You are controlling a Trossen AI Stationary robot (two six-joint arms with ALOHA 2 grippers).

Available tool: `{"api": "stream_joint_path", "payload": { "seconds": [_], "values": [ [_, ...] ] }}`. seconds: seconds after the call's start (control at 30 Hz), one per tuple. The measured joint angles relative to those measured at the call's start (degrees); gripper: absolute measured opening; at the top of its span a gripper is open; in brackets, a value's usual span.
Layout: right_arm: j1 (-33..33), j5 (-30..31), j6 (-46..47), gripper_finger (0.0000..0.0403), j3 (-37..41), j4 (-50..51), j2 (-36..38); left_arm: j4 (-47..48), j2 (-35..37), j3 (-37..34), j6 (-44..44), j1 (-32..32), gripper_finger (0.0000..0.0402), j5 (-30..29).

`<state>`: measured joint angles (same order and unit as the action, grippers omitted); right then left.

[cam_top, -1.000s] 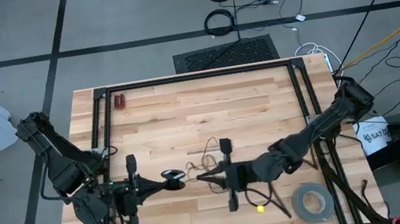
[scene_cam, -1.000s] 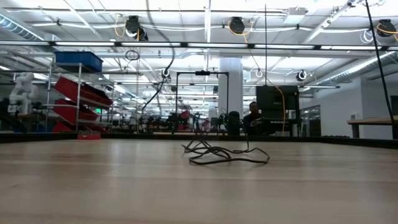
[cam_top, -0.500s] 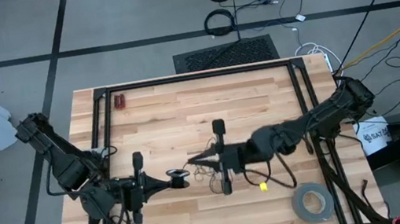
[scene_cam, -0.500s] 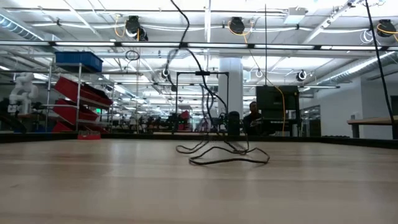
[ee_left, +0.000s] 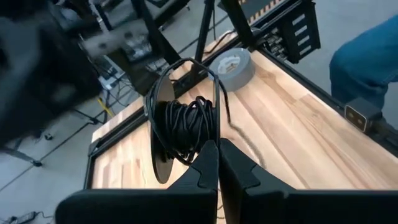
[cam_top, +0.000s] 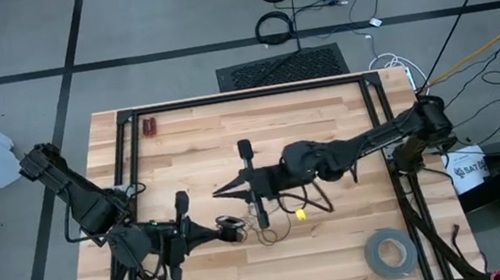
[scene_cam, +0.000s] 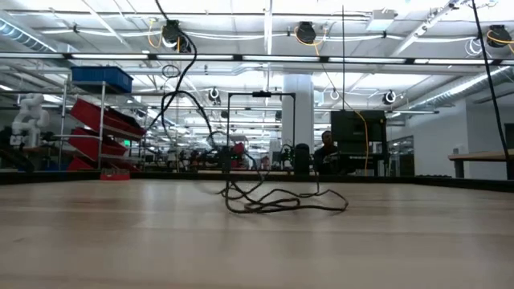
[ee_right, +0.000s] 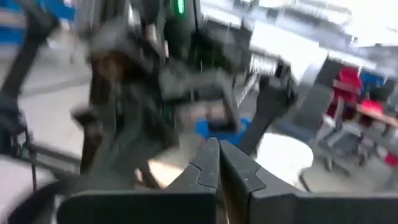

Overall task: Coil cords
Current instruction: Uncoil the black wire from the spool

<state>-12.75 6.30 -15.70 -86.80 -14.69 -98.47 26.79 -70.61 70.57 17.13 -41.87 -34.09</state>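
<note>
Two closed pincers: left clamped on black cord bundle, right gripping a strand.

On the wooden worktop we recorded a grey tape roll near the front right corner and a small red item at the far left corner, and on the right arm's cable a small yellow piece. On the floor beyond we noted a thick black cable loop, a dark mat, a white bucket, and red bins in the room behind.
</note>
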Motion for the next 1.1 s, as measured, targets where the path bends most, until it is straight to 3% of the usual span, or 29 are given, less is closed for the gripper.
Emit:
{"api": "stream_joint_path", "payload": {
  "seconds": [0.17, 0.23, 0.43, 0.5, 0.63, 0.8, 1.1],
  "values": [
    [-2.4, 9.85, 3.22, 0.0001, -0.01, 17.3, 3.42, 2.74, 0.0, 0.0, -2.5, -0.26, 0.0, -0.22],
    [-3.83, 10.82, 7.2, 0.0001, -0.09, 22.75, 4.64, 4.19, 0.0, 0.0, -3.79, -0.26, 0.0, -1.34],
    [-11.29, 15.09, 17.41, 0.0, 1.57, 28.81, 3.58, 6.79, 0.0, 0.0, -7.24, -0.26, 0.0, -3.44],
    [-13.72, 17.81, 20.34, 0.0, 3.69, 26.22, 2.78, 6.75, 0.0, 0.0, -7.61, -0.26, 0.0, -3.57],
    [-17.14, 23.16, 22.15, 0.001, 9.53, 11.98, -0.44, 6.71, 0.02, 0.0, -7.64, -0.26, 0.0, -4.13],
    [-17.95, 31.22, 20.91, 0.0056, 11.86, -1.96, -5.81, 6.59, 0.04, 0.0, -5.9, -0.11, 0.0, -5.86],
    [-15.67, 33.16, 20.68, 0.0147, 11.94, -12.36, -10.92, 6.39, 0.11, 0.0, -3.02, -0.11, 0.0, -6.51]
  ]
}}
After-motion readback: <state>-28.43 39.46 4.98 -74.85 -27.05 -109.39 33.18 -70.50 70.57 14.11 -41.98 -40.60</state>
